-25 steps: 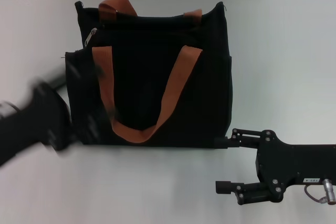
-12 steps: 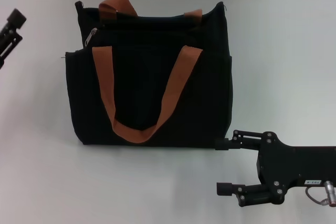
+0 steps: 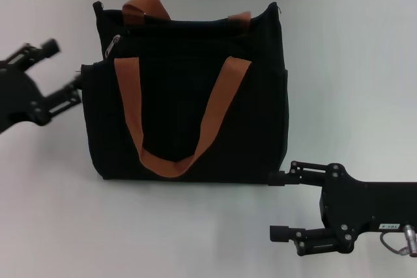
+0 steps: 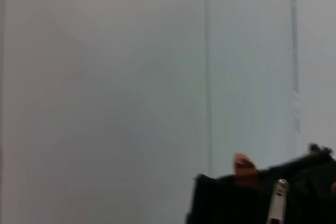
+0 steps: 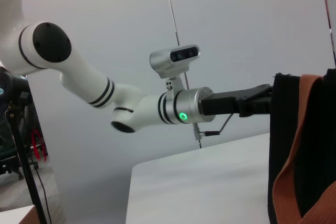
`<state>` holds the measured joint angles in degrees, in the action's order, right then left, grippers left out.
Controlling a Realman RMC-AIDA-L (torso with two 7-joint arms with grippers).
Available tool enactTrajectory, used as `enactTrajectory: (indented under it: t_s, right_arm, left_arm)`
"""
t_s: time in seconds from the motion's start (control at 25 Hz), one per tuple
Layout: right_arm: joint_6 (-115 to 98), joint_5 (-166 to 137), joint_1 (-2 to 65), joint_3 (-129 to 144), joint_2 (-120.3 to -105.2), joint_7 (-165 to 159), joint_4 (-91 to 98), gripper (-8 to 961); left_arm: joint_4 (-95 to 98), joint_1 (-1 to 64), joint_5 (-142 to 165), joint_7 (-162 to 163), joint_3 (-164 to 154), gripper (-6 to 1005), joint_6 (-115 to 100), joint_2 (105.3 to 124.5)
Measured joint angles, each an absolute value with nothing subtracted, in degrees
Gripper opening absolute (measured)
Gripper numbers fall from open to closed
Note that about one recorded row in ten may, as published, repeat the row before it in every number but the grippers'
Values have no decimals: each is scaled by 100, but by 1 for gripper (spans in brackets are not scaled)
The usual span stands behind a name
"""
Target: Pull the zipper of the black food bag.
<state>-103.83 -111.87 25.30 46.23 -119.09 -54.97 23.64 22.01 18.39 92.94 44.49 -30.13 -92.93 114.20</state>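
Left gripper: just beside the upper left corner of the black food bag, fingers spread wide with nothing between them; the lower fingertip reaches the bag's left edge, though whether it touches cannot be told.
Left arm: in the right wrist view, a white jointed arm with a green light on its wrist, reaching toward the bag's side.
Black food bag: the landmark here, a boxy black tote standing upright on the white table, its top edge toward the far wall.
Zipper: small silver pull tab at the left end of the bag's top edge, close to the left gripper but apart from it; also seen in the left wrist view.
Front strap: orange-brown loop hanging down the bag's near face.
Rear strap: orange-brown, showing above the bag's top edge.
Right gripper: off the bag's lower right corner, fingers wide apart and holding nothing; the upper fingertip lies just at that corner.
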Motion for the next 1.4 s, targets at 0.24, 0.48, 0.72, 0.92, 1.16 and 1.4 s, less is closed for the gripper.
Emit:
enactTrajectory:
  t_s: [0.24,0.48,0.72,0.92,1.16,1.4]
  right_arm:
    - [-10389,-11186,2510,4623,-11909,-5501,2364,805]
    - [-10393,-11187,2496,4623,-11912,-5502,2364,805]
    - [-10406,-11187,2466,4623,-11918,-5501,2364,805]
    - [-10407,-11186,2450,4623,-11918,-5497,2364,805]
    - [-10407,-11185,2457,4623,-11918,-5506,2364,804]
    - [-10417,-11175,2482,4623,-11918,-5511,2357,804]
  left_arm:
    - [2250,2399,10055,4588,-3004,785,-8778,11380]
    - [2365,2544,10004,4526,-2766,784,-8657,11456]
    - [2422,2498,9924,4261,-2522,774,-8783,11569]
    - [2392,2358,9823,3880,-2372,723,-8914,11671]
    - [2391,2323,9792,3707,-2382,663,-8925,11750]
    - [2390,2364,9810,3692,-2393,388,-8930,11785]
